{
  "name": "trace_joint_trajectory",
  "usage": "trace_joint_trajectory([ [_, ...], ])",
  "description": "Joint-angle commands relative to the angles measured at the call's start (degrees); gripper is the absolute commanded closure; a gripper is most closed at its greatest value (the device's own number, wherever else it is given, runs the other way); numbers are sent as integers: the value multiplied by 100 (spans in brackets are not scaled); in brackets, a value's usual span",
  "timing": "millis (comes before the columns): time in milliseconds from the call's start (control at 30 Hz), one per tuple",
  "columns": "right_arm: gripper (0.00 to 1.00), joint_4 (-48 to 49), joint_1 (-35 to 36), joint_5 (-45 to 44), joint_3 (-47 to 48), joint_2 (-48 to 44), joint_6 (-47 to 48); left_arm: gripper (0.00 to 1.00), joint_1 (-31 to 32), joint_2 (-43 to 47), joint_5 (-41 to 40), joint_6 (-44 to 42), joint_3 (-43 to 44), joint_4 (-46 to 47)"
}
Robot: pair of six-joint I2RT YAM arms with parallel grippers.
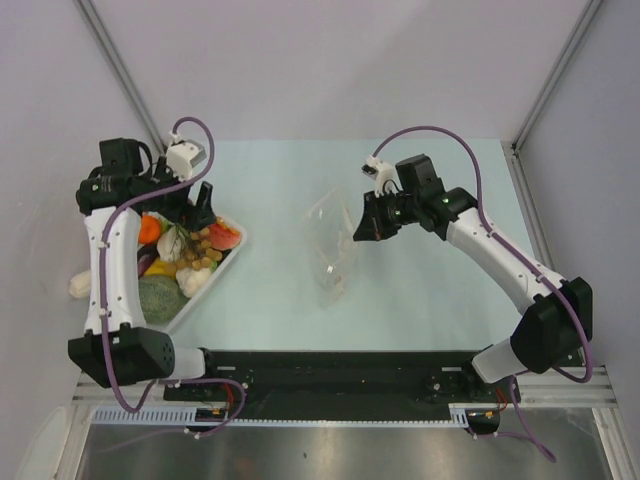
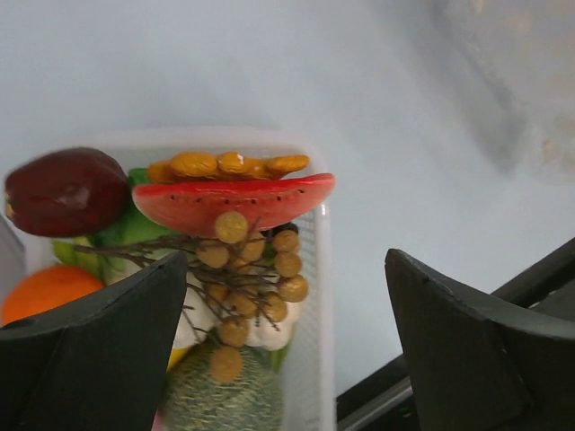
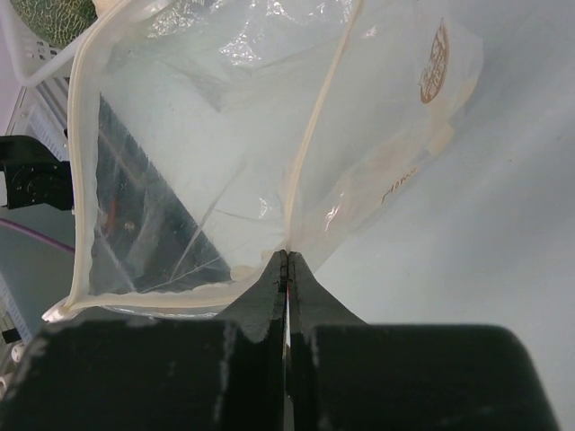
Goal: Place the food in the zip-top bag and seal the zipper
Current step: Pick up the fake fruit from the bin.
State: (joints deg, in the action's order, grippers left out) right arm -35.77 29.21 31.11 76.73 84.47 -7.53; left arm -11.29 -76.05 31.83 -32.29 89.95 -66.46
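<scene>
Right gripper [image 3: 287, 259] is clamped on the whitish zipper strip [image 3: 308, 144] of the clear, flexible plastic zip-top bag [image 1: 331, 245], mid-table. Left gripper [image 2: 286, 262] hangs spread, empty, above the white plastic tray [image 2: 322, 305] crowded with toy food: green melon [image 2: 225, 400], red watermelon slice [image 2: 234, 199], tan berry cluster [image 2: 256, 274] directly below.
</scene>
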Motion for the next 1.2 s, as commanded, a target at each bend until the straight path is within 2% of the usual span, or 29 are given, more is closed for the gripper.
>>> trace_joint_trajectory([
  [0, 100, 131, 32, 44, 26, -159, -56, 7, 4, -243, 489, -2023, 391, -517],
  [33, 100, 140, 41, 53, 26, -141, -64, 9, 39, -296, 482, -2679, 383, -570],
  [100, 100, 149, 50, 44, 26, -115, -64, 12, 284, -331, 333, -3237, 322, -605],
  [200, 100, 158, 58, 44, 26, -62, -73, 18, 794, -402, -350, -4710, -20, -781],
  [333, 100, 158, 50, 26, 26, -27, -73, 21, 1557, -288, -1080, -5664, -811, -387],
  [400, 100, 158, 67, 26, 26, -1, -73, 21, 1735, -322, -1372, -6041, -1206, -35],
  [533, 100, 158, 67, 44, 26, 26, -73, 23, 1955, -787, -1856, -6289, -1253, 89],
  [867, 100, 175, 67, 79, 26, 70, -56, 26, 1964, -1421, -2015, -6623, -1103, 54],
  [967, 100, 158, 76, 62, 26, 79, -47, 42, 1964, -1456, -2015, -6667, -1059, -25],
  [1133, 100, 149, 58, 53, 18, 96, -38, 60, 1964, -1202, -1804, -6729, -962, -254],
  [1167, 100, 167, 58, 61, 26, 88, -38, 67, 1964, -1158, -1777, -6729, -927, -289],
])
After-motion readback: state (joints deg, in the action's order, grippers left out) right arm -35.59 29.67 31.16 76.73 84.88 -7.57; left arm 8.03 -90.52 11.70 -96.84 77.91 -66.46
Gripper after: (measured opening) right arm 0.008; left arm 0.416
